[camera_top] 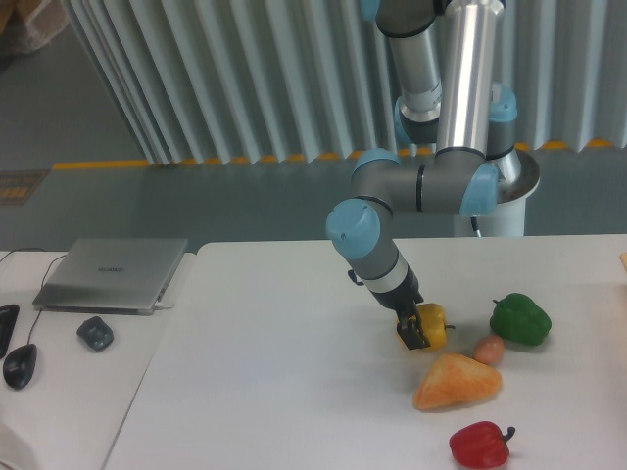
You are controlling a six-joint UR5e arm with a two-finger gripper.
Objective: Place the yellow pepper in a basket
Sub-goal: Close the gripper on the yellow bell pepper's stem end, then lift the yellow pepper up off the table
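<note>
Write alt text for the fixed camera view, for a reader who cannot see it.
A grey and blue robot arm reaches down to a white table, its hand at a small yellow pepper. Close by lie a green pepper, a peach ball, an orange-tan wedge and a red pepper; a closed laptop sits at left.

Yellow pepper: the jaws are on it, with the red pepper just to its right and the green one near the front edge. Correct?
Not quite. The camera view shows the green pepper right of the yellow pepper; the red pepper lies near the front edge. The gripper is at the yellow pepper.
</note>
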